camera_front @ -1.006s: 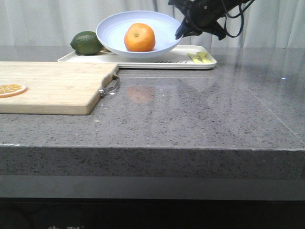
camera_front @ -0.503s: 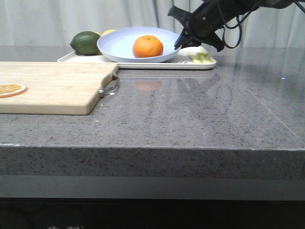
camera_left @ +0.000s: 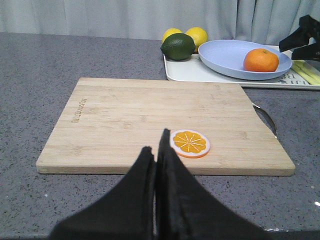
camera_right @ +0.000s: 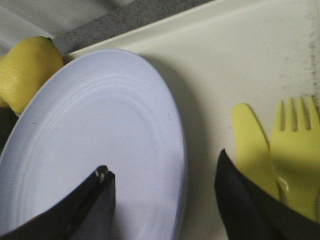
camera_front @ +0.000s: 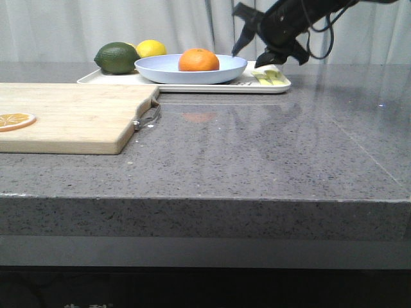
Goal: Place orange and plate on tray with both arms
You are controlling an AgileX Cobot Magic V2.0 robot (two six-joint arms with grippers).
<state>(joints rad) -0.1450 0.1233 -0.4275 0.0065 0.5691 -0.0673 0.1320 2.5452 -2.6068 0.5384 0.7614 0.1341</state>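
Upper centre: plate (camera_front: 168, 68) flat on tray (camera_front: 256, 86), orange (camera_front: 198, 60) inside. Right gripper (camera_front: 262, 45) spread wide above rim; left gripper (camera_left: 156, 156) pinched closed. Tray's far side partly hidden.

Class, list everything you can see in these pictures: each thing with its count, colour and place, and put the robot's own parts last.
Orange: one, bright orange, in the plate.
Plate: one, pale lavender-blue, on the tray.
Tray: one, cream-white, far side of the table.
Avocado: one, dark green, at the tray's left end.
Lemons: two, yellow, behind the avocado.
Knife and fork: one each, yellow-green, on the tray right of the plate.
Cutting board: one, light wood, left of the table.
Orange slice: one, on the board.
Table: grey speckled stone.
Left gripper: black, shut, short of the board.
Right gripper: black, open, straddling the plate's rim.
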